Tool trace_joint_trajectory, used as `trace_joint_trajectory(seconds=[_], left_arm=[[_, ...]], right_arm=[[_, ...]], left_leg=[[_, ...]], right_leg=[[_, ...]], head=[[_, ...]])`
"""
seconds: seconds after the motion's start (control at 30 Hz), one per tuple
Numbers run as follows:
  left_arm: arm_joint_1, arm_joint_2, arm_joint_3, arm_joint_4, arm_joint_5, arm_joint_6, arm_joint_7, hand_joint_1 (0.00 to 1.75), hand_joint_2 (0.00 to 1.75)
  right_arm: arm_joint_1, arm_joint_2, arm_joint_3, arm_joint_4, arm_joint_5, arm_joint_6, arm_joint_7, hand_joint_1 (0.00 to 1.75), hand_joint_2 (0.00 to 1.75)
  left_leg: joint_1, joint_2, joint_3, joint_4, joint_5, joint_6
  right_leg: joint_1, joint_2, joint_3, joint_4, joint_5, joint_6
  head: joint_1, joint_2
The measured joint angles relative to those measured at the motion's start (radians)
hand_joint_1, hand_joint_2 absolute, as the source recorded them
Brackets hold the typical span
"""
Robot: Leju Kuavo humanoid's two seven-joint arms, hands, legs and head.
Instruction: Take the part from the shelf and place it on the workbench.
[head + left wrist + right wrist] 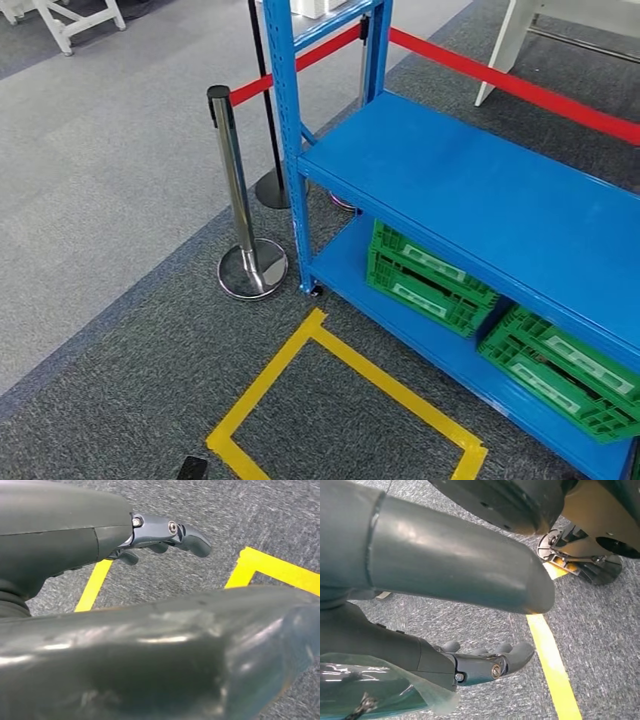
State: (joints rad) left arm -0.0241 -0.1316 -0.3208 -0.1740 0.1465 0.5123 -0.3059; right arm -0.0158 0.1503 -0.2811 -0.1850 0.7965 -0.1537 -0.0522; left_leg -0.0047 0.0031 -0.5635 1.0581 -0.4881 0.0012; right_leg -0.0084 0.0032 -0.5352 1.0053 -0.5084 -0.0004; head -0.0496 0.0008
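Two stacks of green crates [427, 280] sit on the lowest level of one blue shelf [483, 190], one chrome post [235, 190] just beside it. Left robot hand [158, 535] and right robot hand [486, 662] hang over carpet, fingers loosely extended, holding nothing.

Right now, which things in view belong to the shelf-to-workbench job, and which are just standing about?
Belongs to the job:
blue shelf, its middle board bare
left hand, holding nothing
right hand, holding nothing

Just standing about:
green crates on the lowest board
chrome barrier post with red belt
yellow floor tape

The part itself cannot be made out.
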Motion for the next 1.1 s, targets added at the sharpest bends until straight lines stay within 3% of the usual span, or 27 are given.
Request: trace_joint_trajectory(seconds=[0.03,0.17,0.23,0.3,0.33,0.37,0.4,0.43,0.5,0.57,0.63,0.7,0.77,0.83,0.87,0.9,1.0,1.03,1.1], left_arm=[[-0.001,0.000,0.000,0.000,0.000,0.000,0.000,0.00,0.00],[0.000,-0.001,0.000,0.000,0.000,-0.006,0.002,0.00,0.00],[-0.002,-0.003,0.000,0.000,0.000,-0.012,0.009,0.00,0.00],[-0.003,-0.004,0.000,0.000,0.000,-0.014,0.016,0.00,0.00],[-0.003,-0.005,0.000,0.000,0.000,-0.015,0.018,0.00,0.00],[-0.003,-0.005,0.000,0.000,0.000,-0.015,0.018,0.00,0.00],[-0.004,-0.006,0.000,0.000,0.000,-0.016,0.019,0.00,0.00],[-0.004,-0.006,0.000,0.000,0.000,-0.016,0.019,0.00,0.00],[-0.004,-0.008,0.000,0.000,0.000,-0.017,0.019,0.00,0.00],[-0.003,-0.007,0.000,0.000,0.000,-0.017,0.019,0.00,0.00],[-0.004,-0.007,0.000,0.000,0.000,-0.017,0.019,0.00,0.00],[-0.006,-0.007,0.000,0.000,0.000,-0.017,0.019,0.00,0.00],[-0.005,-0.007,0.000,0.000,0.001,-0.017,0.020,0.00,0.00],[-0.003,-0.007,0.000,0.000,0.003,-0.017,0.021,0.00,0.00],[-0.003,-0.007,0.000,0.000,0.003,-0.017,0.022,0.00,0.00],[-0.003,-0.006,0.000,0.000,0.003,-0.017,0.024,0.00,0.00],[-0.004,-0.005,0.000,0.000,0.004,-0.017,0.028,0.00,0.00],[-0.005,-0.005,0.000,0.000,0.004,-0.017,0.029,0.00,0.00],[-0.005,-0.004,0.000,0.000,0.004,-0.017,0.030,0.00,0.00]], right_arm=[[0.000,0.000,0.000,0.000,0.000,0.000,0.000,0.00,0.00],[-0.001,-0.002,-0.001,0.000,-0.010,0.007,0.029,0.00,0.00],[-0.003,-0.007,-0.005,0.000,-0.021,0.024,0.065,0.00,0.00],[-0.004,-0.011,-0.008,0.000,-0.027,0.038,0.081,0.00,0.00],[-0.003,-0.013,-0.011,0.000,-0.028,0.042,0.085,0.00,0.00],[-0.003,-0.015,-0.013,0.000,-0.029,0.044,0.088,0.00,0.00],[-0.002,-0.018,-0.015,0.000,-0.029,0.045,0.090,0.00,0.00],[-0.002,-0.021,-0.018,0.000,-0.030,0.046,0.092,0.00,0.00],[-0.008,-0.024,-0.022,0.000,-0.031,0.048,0.094,0.00,0.00],[-0.015,-0.024,-0.024,0.000,-0.033,0.049,0.094,0.00,0.00],[-0.015,-0.025,-0.025,0.000,-0.035,0.049,0.094,0.00,0.00],[-0.012,-0.025,-0.028,0.000,-0.037,0.050,0.095,0.00,0.00],[-0.013,-0.025,-0.029,0.000,-0.039,0.053,0.095,0.00,0.00],[-0.015,-0.025,-0.029,0.000,-0.034,0.052,0.094,0.00,0.00],[-0.014,-0.025,-0.029,0.000,-0.031,0.050,0.094,0.00,0.00],[-0.012,-0.025,-0.029,0.000,-0.028,0.048,0.094,0.00,0.00],[-0.013,-0.025,-0.029,0.000,-0.023,0.044,0.094,0.00,0.00],[-0.014,-0.025,-0.029,0.000,-0.022,0.043,0.094,0.00,0.00],[-0.013,-0.025,-0.029,0.000,-0.022,0.042,0.094,0.00,0.00]], left_leg=[[-0.002,-0.001,0.014,-0.034,0.006,0.003],[-0.001,0.004,0.017,-0.060,0.010,0.019],[0.002,0.012,0.018,-0.069,0.016,0.029],[0.001,0.024,0.016,-0.069,0.016,0.034],[0.001,0.031,0.017,-0.069,0.015,0.034],[0.001,0.039,0.017,-0.068,0.014,0.034],[0.001,0.046,0.018,-0.068,0.012,0.033],[0.001,0.054,0.020,-0.066,0.010,0.031],[-0.002,0.069,0.022,-0.058,0.002,0.022],[-0.009,0.087,0.022,-0.050,-0.004,0.013],[-0.010,0.107,0.024,-0.046,-0.009,0.006],[-0.004,0.082,0.018,-0.017,-0.036,-0.004],[0.003,0.032,-0.022,0.084,-0.096,-0.013],[0.004,0.012,-0.079,0.208,-0.144,-0.015],[0.004,0.010,-0.094,0.235,-0.143,-0.014],[0.004,0.009,-0.093,0.224,-0.123,-0.010],[-0.001,0.000,-0.022,0.044,-0.019,0.013],[-0.004,-0.005,-0.003,-0.004,-0.002,0.020],[-0.009,-0.011,0.007,-0.038,0.000,0.026]], right_leg=[[0.001,0.000,-0.002,0.001,0.000,0.004],[0.000,0.001,-0.017,0.010,-0.009,0.025],[-0.001,0.001,-0.056,0.087,-0.057,0.032],[-0.002,0.000,-0.120,0.219,-0.117,0.037],[-0.003,0.000,-0.144,0.266,-0.129,0.040],[-0.003,-0.002,-0.153,0.282,-0.123,0.042],[-0.004,-0.006,-0.143,0.258,-0.098,0.044],[-0.005,-0.018,-0.114,0.197,-0.061,0.046],[-0.003,-0.065,-0.049,0.066,-0.007,0.044],[0.002,-0.087,-0.024,0.013,0.001,0.033],[0.003,-0.064,-0.026,0.012,0.002,0.019],[0.001,-0.041,-0.026,0.011,0.005,0.008],[-0.001,-0.021,-0.025,0.011,0.008,-0.002],[0.001,-0.002,-0.025,0.011,0.009,-0.007],[0.002,0.007,-0.024,0.011,0.009,-0.008],[0.003,0.014,-0.022,0.011,0.008,-0.008],[0.007,0.028,-0.019,0.012,0.007,-0.007],[0.008,0.030,-0.021,0.013,0.007,-0.004],[0.007,0.031,-0.026,0.013,0.008,0.005]], head=[[0.001,0.000],[0.002,0.000],[0.004,0.000],[0.006,0.000],[0.006,0.000],[0.006,0.000],[0.006,0.000],[0.006,0.000],[0.007,0.000],[0.007,0.000],[0.005,0.000],[0.003,0.000],[0.000,0.000],[-0.001,0.000],[-0.002,0.000],[-0.002,0.000],[-0.001,0.000],[-0.001,0.000],[-0.001,0.000]])
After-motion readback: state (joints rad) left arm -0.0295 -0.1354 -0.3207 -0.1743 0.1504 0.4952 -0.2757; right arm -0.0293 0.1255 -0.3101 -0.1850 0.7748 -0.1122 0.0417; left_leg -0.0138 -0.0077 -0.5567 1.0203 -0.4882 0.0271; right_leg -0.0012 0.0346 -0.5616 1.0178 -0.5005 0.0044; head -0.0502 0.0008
